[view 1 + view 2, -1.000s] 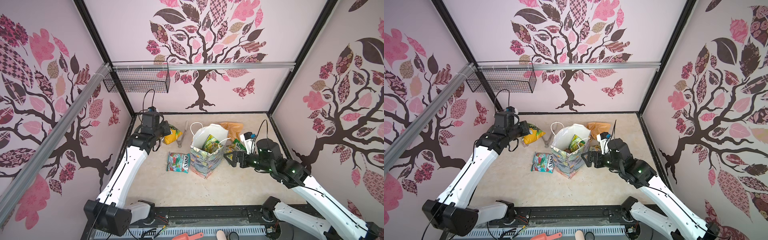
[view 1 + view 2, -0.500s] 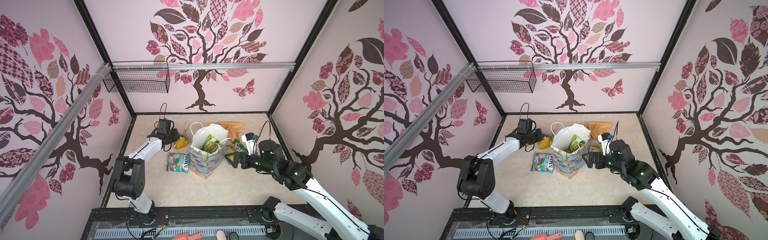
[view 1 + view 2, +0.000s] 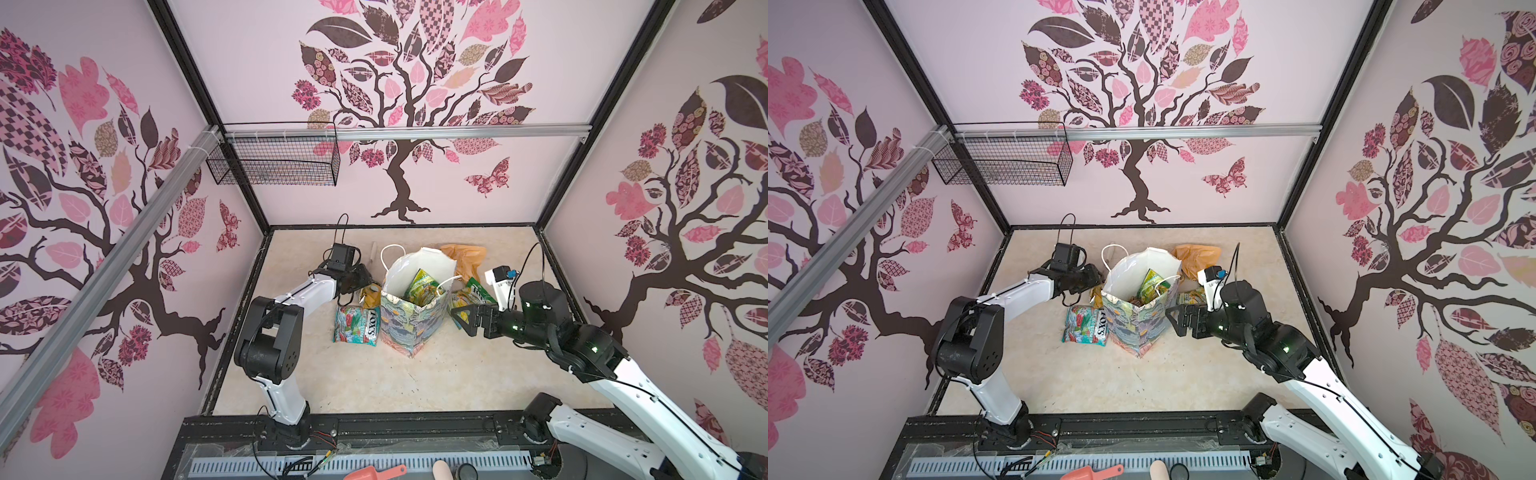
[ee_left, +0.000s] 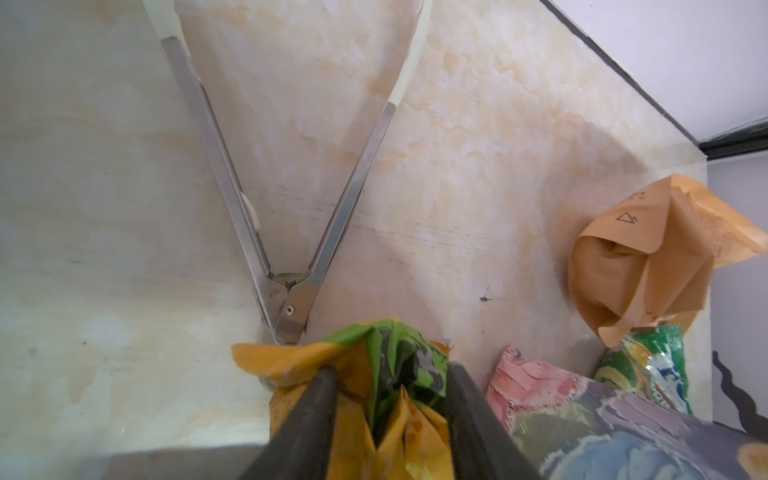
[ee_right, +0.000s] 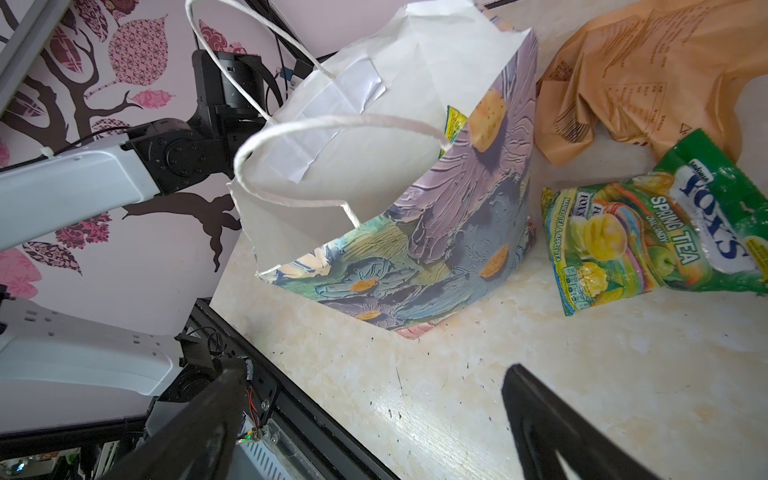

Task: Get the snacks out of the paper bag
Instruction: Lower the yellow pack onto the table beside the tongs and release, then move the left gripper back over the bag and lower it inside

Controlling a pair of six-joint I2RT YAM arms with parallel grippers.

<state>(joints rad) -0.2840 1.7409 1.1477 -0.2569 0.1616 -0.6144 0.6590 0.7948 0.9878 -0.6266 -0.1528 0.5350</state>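
Standing floral paper bag point(image 3: 409, 320), green pouch point(image 3: 422, 286) inside, left jaws part-open astride orange pouch point(image 4: 361, 415), right jaws wide

Both top views look steeply down from high at the front, sharing the whole table point(image 3: 374, 374) and paper bag point(image 3: 409, 324). Wrist cameras sit close — left over the table, right facing the bag's side.

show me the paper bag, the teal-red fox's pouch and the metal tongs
paper bag point(image 3: 409, 330): in a top view, on its printed front wall.
teal-red pouch point(image 3: 357, 326): in a top view, middle of its upturned face.
metal tongs point(image 4: 286, 300): left wrist view, on the hinge where the two arms meet.
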